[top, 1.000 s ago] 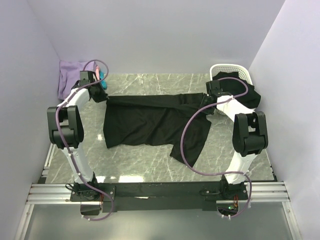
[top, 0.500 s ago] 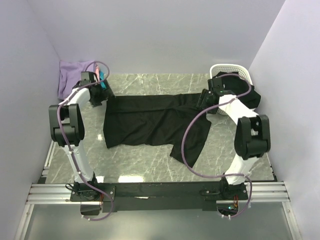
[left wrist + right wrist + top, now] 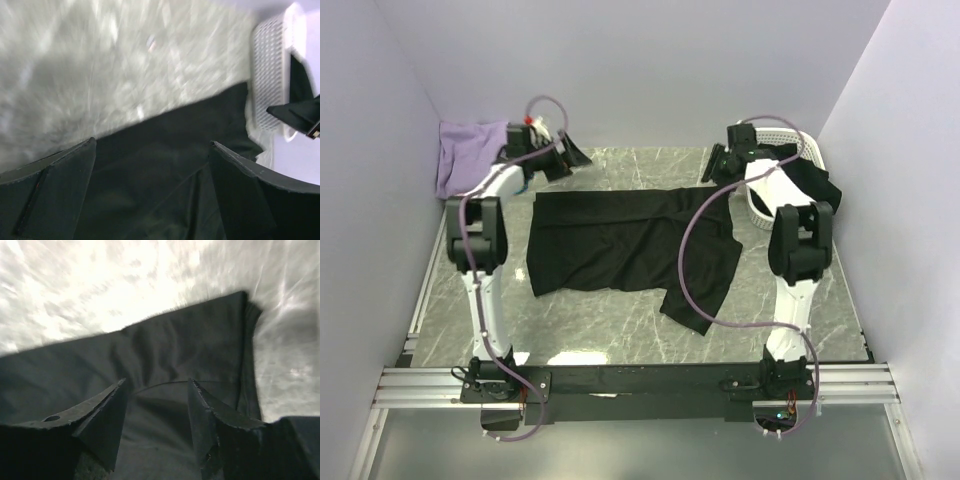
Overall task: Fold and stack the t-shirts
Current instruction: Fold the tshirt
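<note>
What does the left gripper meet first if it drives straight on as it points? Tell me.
Probably the black t-shirt spread flat: the left gripper is open and its wrist view shows that cloth straight ahead. Blur leaves depth unclear.

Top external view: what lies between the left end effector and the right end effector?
Only bare marble tabletop lies between the left end effector and right end effector in the top external view; the spread black t-shirt sits just nearer.
</note>
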You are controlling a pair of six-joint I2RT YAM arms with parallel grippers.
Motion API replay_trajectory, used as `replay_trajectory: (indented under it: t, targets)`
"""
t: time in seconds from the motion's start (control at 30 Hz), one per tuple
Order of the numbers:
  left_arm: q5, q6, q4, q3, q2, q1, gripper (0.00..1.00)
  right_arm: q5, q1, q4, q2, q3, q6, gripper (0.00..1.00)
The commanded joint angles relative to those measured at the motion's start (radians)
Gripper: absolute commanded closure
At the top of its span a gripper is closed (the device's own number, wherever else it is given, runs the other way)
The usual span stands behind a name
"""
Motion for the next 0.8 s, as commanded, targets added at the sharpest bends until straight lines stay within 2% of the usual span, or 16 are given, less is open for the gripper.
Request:
replay_trajectory:
  t: [0.0, 0.13, 0.27, 0.4, 0.53, 0.77]
  targets:
    - [0.066, -0.041, 0.026, -0.011, 0.071, -0.020, 0.00, -0.065, 0.005, -0.046, 0.052, 0.066, -0.017, 0.43]
    - [0.064, -0.032, 0.015, -0.035, 0.081, -0.020, 0.01, -0.077, 0.005, -0.061, 0.083, 0.068, -0.023, 0.44]
    - [-0.008, 0.007, -0.070, -0.028, 0.094, -0.020, 0.00, -0.059, 0.003, -0.103, 0.127, 0.085, -0.011, 0.44]
    - [-0.121, 0.065, -0.182, 0.026, 0.130, -0.017, 0.00, -0.075, -0.011, -0.118, 0.179, 0.103, 0.023, 0.44]
    - [-0.132, 0.083, -0.216, 0.090, 0.173, 0.000, 0.01, -0.111, -0.021, -0.120, 0.221, 0.132, 0.040, 0.43]
    - [-0.097, 0.096, -0.239, 0.236, 0.248, 0.025, 0.01, -0.109, -0.040, -0.207, 0.366, 0.362, 0.042, 0.43]
